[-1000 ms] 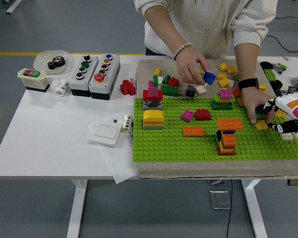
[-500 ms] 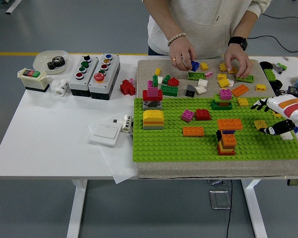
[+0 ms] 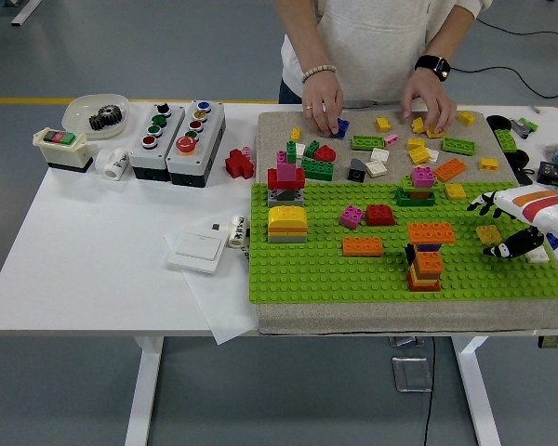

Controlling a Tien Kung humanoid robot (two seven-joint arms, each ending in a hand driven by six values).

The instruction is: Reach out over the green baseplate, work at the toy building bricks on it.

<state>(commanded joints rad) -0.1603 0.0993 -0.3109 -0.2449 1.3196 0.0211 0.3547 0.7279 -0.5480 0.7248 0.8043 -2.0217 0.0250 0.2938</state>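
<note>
The green baseplate [image 3: 307,269] lies on a grey mat and carries several bricks: a red, pink and grey tower [image 3: 285,181], a yellow domed brick [image 3: 287,223], a pink brick [image 3: 352,216], a red brick [image 3: 380,215], a flat orange brick [image 3: 363,246] and an orange stack [image 3: 425,255]. My right hand [image 3: 491,226] reaches in from the right edge, open, its fingers spread on either side of a small yellow brick [image 3: 488,236] that sits on the plate. I cannot tell whether it touches the brick. A person's hands [image 3: 324,98] rest among the loose bricks at the back.
Loose bricks [image 3: 414,149] are scattered on the grey mat [image 3: 372,316] behind the plate. Two button boxes [image 3: 177,130], a bowl with a gear [image 3: 98,113], a white switch [image 3: 197,249] and a red brick [image 3: 239,163] lie to the left.
The person's hands left the baseplate and drew back to the loose bricks at the far side. My right hand moved slightly lower, left and toward me beside the yellow brick.
</note>
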